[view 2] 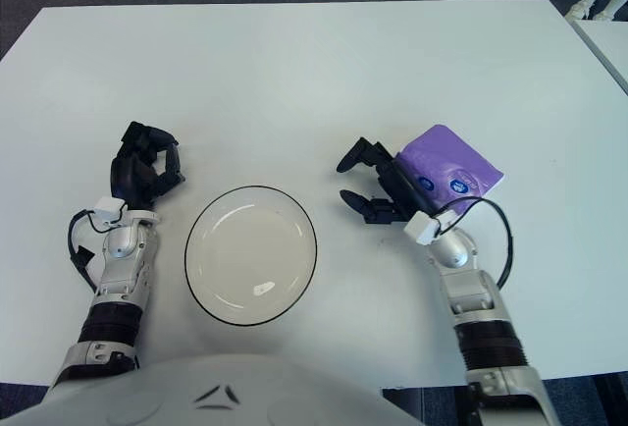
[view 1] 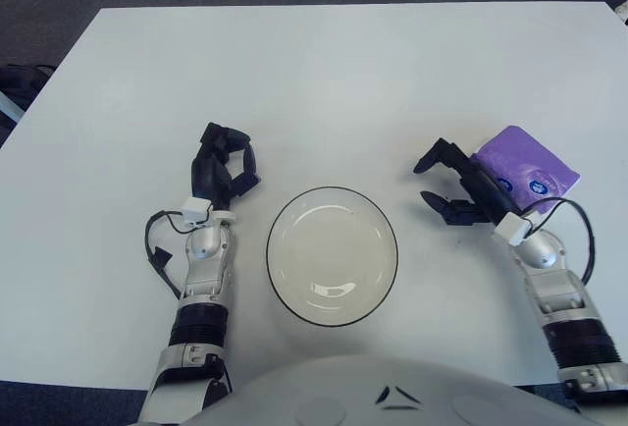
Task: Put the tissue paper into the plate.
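My right hand [view 1: 459,188] hangs with fingers spread, empty, just beside the purple tissue pack [view 1: 525,171] near the tabletop's [view 1: 324,82] right edge. It looks light, soft and slick; I'd pinch across its middle. Left hand [view 1: 222,166] idles left of the plate [view 1: 333,254].

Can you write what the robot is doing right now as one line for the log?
right hand: open, beside tissue pack, not gripping | left hand: idle, left of plate | plate: empty
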Robot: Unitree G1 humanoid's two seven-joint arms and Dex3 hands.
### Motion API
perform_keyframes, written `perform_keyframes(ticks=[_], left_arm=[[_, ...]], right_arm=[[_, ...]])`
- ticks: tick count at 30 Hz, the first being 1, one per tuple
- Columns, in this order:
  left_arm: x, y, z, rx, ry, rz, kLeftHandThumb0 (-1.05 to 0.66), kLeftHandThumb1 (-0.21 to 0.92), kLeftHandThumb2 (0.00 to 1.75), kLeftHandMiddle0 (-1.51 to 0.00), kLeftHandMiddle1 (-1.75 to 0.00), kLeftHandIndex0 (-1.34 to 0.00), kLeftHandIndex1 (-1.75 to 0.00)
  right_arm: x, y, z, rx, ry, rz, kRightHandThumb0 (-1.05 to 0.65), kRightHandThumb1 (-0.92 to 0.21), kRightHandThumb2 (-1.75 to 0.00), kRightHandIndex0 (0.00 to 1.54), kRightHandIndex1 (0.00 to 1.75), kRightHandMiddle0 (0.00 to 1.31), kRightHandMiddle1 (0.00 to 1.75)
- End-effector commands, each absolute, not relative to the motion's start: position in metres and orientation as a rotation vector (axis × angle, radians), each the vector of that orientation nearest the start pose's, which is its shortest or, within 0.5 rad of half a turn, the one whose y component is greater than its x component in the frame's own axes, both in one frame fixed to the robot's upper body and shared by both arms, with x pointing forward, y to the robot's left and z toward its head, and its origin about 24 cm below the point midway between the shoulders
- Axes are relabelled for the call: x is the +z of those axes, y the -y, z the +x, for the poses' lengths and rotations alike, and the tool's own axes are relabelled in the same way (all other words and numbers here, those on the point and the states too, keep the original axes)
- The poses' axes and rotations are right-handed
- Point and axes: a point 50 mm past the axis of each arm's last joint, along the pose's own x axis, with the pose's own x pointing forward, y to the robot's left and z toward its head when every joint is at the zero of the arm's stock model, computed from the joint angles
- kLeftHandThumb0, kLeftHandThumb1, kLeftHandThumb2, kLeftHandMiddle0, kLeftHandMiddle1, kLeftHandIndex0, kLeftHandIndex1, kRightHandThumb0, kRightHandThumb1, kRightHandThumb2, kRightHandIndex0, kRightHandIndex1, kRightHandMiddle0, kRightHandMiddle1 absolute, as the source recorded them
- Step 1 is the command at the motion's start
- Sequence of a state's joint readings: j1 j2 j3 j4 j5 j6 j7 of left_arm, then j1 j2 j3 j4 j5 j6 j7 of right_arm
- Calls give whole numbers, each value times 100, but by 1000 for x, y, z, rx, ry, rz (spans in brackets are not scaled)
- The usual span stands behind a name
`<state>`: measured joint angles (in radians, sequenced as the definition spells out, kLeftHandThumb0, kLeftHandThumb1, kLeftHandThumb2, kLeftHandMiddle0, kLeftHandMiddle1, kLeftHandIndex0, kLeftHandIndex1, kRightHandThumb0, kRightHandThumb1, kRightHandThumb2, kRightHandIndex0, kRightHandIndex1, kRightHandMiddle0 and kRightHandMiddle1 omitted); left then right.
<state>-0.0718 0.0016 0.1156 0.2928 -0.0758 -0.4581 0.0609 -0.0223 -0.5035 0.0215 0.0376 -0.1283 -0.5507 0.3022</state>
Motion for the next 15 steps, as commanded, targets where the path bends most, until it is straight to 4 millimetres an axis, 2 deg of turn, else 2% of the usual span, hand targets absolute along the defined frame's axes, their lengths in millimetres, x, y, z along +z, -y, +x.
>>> perform_keyframes(ticks=[1, 4, 7, 10, 15], left_arm=[[-23, -159, 230, 177, -24, -99, -41, 57, 101, -70, -175, -41, -175], [-22, -157, 230, 177, -20, -102, -41, 57, 101, -70, -175, -41, -175], [-22, -155, 230, 172, -16, -104, -41, 57, 101, -70, -175, -41, -175], [-22, -153, 230, 168, -15, -109, -41, 57, 100, -71, -175, -41, -175], [-24, -152, 231, 165, -23, -115, -41, 57, 100, -71, -175, -41, -175]], right_arm=[[125, 200, 246, 527, 506, -751, -98, -92, -77, 0, 84, 0, 99], [135, 205, 246, 546, 510, -802, -103, -92, -76, 0, 61, 0, 76], [144, 209, 243, 565, 523, -866, -104, -92, -74, 0, 45, 0, 58], [150, 211, 245, 601, 523, -903, -105, -92, -73, 0, 20, 0, 31], [160, 215, 249, 628, 527, -951, -105, -92, -73, 0, 4, 0, 8]])
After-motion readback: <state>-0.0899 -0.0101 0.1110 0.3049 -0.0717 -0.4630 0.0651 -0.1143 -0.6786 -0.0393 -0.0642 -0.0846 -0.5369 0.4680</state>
